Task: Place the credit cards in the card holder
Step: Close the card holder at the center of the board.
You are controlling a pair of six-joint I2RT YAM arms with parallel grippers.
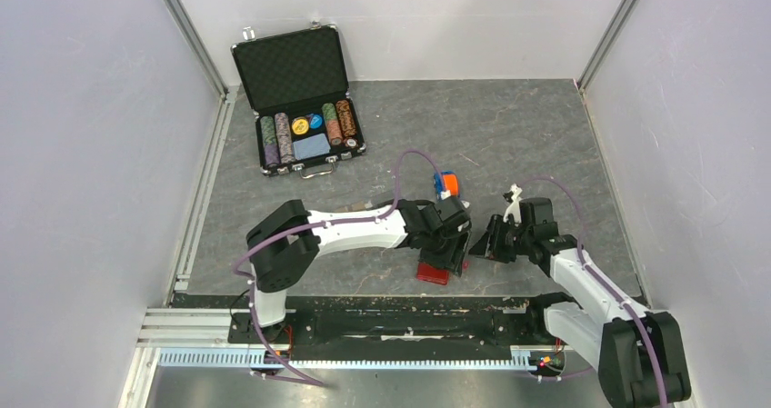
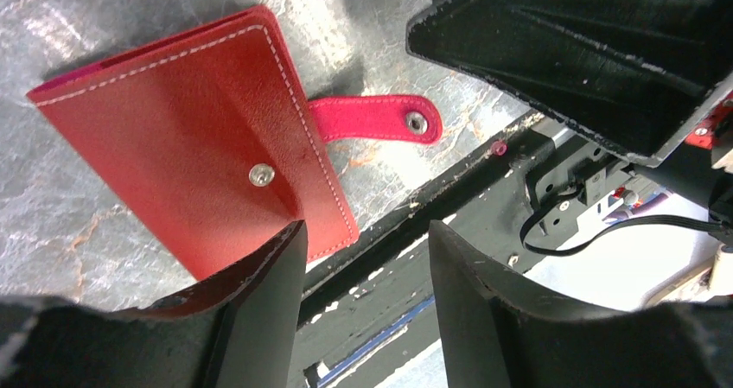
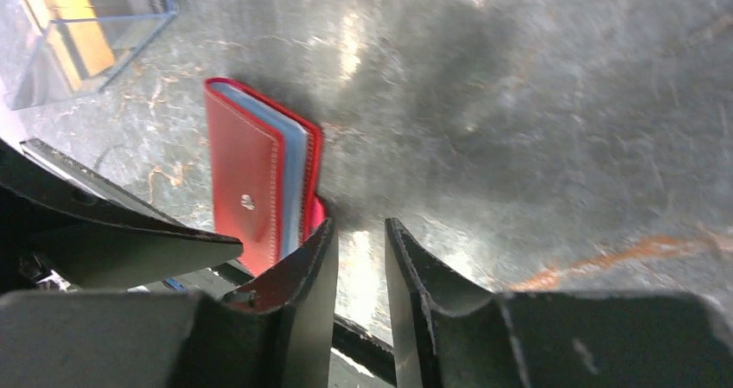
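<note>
Finding: my left gripper (image 2: 365,232) stands with its jaws apart and nothing between them. One finger overlaps the near corner of the red wallet (image 2: 190,137), which lies on the table (image 1: 545,135) with its snap tab (image 2: 372,118) undone. My right gripper (image 3: 361,225) shows a narrow gap, likewise unfilled, with both fingers clear of the wallet. The card holder (image 3: 130,34) sits just beyond both hands, farther from my bases, with an orange credit card (image 3: 73,21) standing in it. Pale blue edges show at the wallet's mouth; whether orange cards lie inside I cannot tell. My left hand covers part of the wallet from above. The left arm is over the wallet and the right is beside it, both near the holder. The surface is grey, mottled and glossy, and the wallet lies near its front edge. White walls enclose three sides, and the chip briefcase (image 1: 300,108) stands well apart at the far left.
</note>
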